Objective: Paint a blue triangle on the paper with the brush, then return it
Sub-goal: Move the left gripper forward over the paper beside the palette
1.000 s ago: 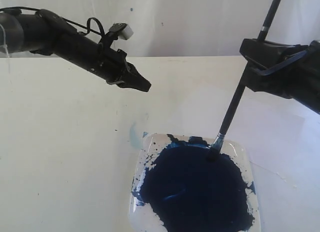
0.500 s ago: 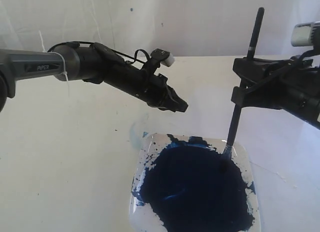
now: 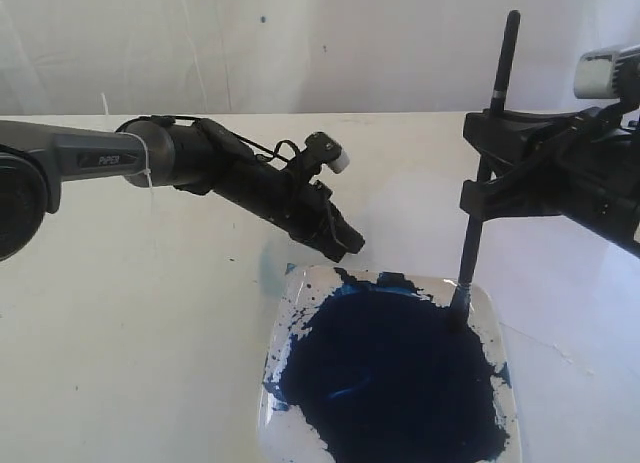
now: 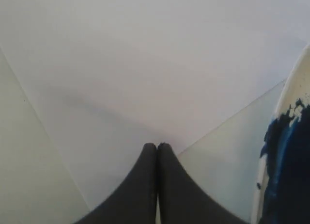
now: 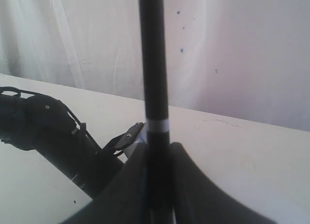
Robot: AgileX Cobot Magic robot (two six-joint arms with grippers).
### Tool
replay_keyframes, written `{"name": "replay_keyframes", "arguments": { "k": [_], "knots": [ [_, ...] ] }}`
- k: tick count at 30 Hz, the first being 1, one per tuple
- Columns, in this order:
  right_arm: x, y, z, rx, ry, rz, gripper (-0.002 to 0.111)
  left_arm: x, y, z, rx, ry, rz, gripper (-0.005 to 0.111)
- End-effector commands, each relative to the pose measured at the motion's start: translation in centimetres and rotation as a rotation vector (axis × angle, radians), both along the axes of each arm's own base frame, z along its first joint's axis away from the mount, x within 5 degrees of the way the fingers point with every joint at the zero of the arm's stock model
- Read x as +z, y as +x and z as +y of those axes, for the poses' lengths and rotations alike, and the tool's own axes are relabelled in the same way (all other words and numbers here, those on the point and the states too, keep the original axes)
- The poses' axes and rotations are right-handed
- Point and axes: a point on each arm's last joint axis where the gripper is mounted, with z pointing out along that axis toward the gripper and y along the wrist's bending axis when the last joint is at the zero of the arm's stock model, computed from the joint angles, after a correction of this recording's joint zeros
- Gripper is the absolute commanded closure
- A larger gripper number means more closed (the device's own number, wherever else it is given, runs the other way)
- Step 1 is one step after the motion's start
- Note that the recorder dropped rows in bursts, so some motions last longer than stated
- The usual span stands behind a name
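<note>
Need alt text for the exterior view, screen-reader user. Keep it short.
The right gripper holds the brush upright, its tip at the edge of a dark-blue paint pool in a clear square dish. The left gripper, shut and empty, angles down near the dish's corner above the white table.

Black left gripper (image 4: pixel 156 146) — jaws pressed together, nothing between them. Ahead of the tips: thin, pale white sheet of paper (image 4: pixel 145 64), edges faint. Off to one side — clear plastic dish (image 4: pixel 296 86) holding dark-blue paint pool (image 4: pixel 290 185).
</note>
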Motion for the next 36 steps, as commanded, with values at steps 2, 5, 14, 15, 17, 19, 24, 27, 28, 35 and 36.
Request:
{"name": "replay_keyframes", "arguments": {
  "k": [2,5,14,15,17,19,24,27,28,35,36],
  "knots": [
    [0.2,0.0,0.1,0.008,-0.001,-0.018,0.108,0.3,0.1,-0.5,0.011,-0.055,-0.003,0.107],
    [0.2,0.0,0.1,0.007,-0.002,-0.016,0.108,1.7,0.7,-0.9,0.008,-0.092,-0.032,0.107],
    [0.2,0.0,0.1,0.009,0.000,-0.019,0.108,2.0,1.7,-1.2,-0.016,-0.081,-0.139,0.107],
    [0.2,0.0,0.1,0.009,0.000,-0.019,0.108,1.8,1.7,-1.2,-0.019,-0.076,-0.139,0.107],
    [0.2,0.0,0.1,0.009,0.000,-0.019,0.108,1.5,1.7,-1.2,-0.017,-0.071,-0.135,0.107],
    [0.2,0.0,0.1,0.009,0.000,-0.019,0.108,1.3,1.8,-1.2,-0.016,-0.068,-0.136,0.107],
    [0.2,0.0,0.1,0.009,0.000,-0.019,0.108,1.2,1.9,-1.1,-0.005,-0.058,-0.147,0.107],
    [0.2,0.0,0.1,0.008,0.002,-0.018,0.108,1.2,2.0,-1.1,0.000,-0.057,-0.151,0.107],
    [0.2,0.0,0.1,0.008,0.002,-0.018,0.108,1.2,2.0,-1.1,0.000,-0.057,-0.151,0.107],
    [0.2,0.0,0.1,0.008,0.002,-0.018,0.108,1.0,2.0,-1.1,0.002,-0.052,-0.150,0.107],
    [0.2,0.0,0.1,0.008,0.002,-0.018,0.108,0.8,2.0,-1.1,0.002,-0.051,-0.148,0.107]
  ]
}}
